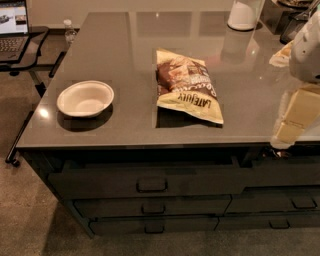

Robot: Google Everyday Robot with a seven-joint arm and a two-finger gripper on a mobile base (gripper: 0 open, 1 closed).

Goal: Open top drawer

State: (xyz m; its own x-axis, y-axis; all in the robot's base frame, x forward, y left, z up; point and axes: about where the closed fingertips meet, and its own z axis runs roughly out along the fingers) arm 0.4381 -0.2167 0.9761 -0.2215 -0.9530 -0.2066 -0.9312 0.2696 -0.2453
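Top drawer [200,181] sits just under the counter's [125,60] front edge, its loop pull [151,185] at centre. The gripper [292,120] hangs over the front right corner; it is apart.

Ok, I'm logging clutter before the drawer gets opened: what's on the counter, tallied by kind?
White bowl: 1
Chip bag: 1
White container: 1
Total: 3, plus unclear items cut off at the far right corner.
The gripper hangs at the counter's right front edge, right of the top drawer.
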